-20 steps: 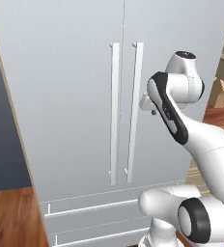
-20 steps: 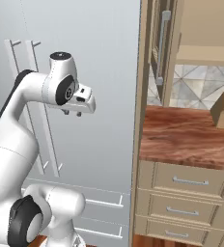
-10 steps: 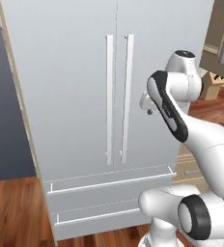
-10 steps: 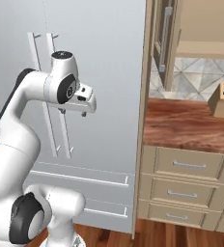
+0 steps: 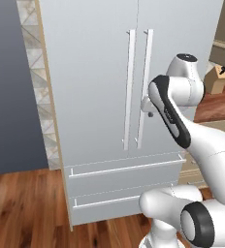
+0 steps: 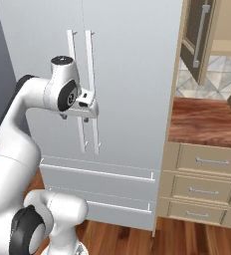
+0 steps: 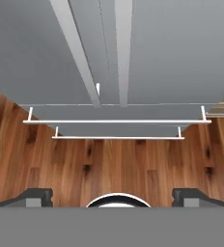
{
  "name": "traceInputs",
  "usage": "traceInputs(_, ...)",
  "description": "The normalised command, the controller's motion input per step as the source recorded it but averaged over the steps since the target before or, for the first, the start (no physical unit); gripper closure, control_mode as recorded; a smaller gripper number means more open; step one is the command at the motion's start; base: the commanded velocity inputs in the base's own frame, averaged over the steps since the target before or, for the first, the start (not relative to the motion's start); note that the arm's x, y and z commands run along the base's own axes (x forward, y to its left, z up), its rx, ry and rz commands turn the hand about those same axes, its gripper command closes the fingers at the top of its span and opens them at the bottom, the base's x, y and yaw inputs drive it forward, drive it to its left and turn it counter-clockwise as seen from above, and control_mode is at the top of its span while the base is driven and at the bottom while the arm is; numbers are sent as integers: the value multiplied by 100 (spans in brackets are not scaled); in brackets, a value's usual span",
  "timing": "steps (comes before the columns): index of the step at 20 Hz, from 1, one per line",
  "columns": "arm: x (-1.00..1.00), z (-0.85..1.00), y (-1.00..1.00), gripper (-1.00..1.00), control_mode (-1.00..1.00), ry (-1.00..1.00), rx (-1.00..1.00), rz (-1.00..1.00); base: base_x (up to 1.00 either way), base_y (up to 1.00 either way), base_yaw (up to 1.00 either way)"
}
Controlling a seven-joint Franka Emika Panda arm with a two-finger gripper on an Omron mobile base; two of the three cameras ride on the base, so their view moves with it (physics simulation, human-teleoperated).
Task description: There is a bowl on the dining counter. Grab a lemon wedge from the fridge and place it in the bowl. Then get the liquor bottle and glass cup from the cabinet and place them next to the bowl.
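- While the arm stands folded in front of the fridge [image 5: 100, 72], the gripper [image 7: 112, 195] points down along the doors with its jaws spread wide and nothing between them.
- From the hand view, the two dark fingertips [image 7: 34, 197] sit far apart at the bottom corners, over bare wooden floor [image 7: 114, 166].
- Both fridge doors are shut; the two long white vertical handles [image 5: 137, 89] run side by side down the middle seam.
- Seen from the right base, the gripper [image 6: 85, 107] hangs just in front of those handles, about halfway down them; whether it touches them cannot be told.
- Below the doors lie two closed drawers, each with a thin white bar handle [image 5: 126, 168].
- To the right of the fridge stands a wood-grain worktop [image 6: 204, 122] over beige drawers [image 6: 207, 164] with silver bar pulls.
- Above that worktop a tan wall cabinet [image 6: 197, 30] has its door swung open.
- A brown box [image 5: 215, 80] rests on the worktop in the left base view.
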Motion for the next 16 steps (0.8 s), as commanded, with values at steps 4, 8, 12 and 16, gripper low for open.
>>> traceInputs(4,0,0,0,-100,100,0,0,0,2,5,0)
traceInputs(8,12,0,0,-100,-100,-2,3,0,0,0,0)
traceInputs(12,73,0,0,-100,-100,-16,11,0,0,0,0)
traceInputs(16,100,0,0,-100,-100,-19,13,0,0,0,0)
